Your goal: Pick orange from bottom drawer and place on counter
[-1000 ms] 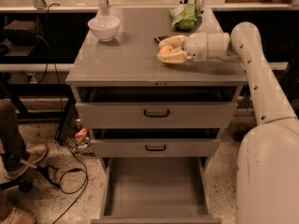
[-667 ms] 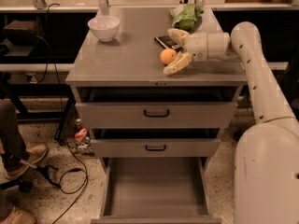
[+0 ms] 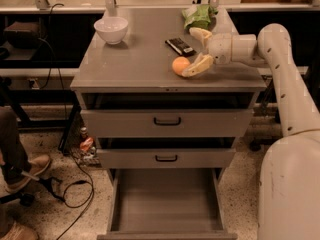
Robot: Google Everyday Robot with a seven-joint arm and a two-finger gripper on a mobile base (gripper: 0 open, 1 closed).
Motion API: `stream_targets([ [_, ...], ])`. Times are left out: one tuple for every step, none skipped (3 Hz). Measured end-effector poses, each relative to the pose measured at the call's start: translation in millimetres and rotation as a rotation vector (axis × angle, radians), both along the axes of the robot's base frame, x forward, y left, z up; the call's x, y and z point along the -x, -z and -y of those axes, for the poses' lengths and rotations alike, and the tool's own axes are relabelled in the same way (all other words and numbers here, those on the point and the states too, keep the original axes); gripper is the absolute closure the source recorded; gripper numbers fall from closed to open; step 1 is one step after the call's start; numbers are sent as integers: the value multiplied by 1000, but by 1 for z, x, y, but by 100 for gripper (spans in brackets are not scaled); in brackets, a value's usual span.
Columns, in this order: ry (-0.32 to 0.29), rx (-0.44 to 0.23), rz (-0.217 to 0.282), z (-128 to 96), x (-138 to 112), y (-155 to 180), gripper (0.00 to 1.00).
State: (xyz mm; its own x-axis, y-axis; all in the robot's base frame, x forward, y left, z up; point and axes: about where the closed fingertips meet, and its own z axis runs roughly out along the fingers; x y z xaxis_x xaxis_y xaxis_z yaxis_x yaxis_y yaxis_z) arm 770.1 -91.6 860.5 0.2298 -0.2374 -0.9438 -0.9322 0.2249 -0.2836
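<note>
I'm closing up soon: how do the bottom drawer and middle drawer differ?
The bottom drawer is pulled far out, bare floor showing; the middle drawer is barely out, inside hidden. The middle drawer shows a black handle; the bottom drawer shows none. Both are grey. The gripper sits open over the counter beside the orange.

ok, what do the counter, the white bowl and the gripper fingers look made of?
The counter: looks like grey painted or brushed metal, matte with a soft sheen. The white bowl: smooth, probably glazed ceramic or plastic; can't tell which. The gripper, open over the counter's right side beside the orange: its fingers look like cream matte plastic or rubber, rounded.
</note>
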Motion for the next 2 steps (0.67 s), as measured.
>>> stream_targets([
  [71,-14,33,31,0,-15,0],
  [123,-33,53,56,3,-23,0],
])
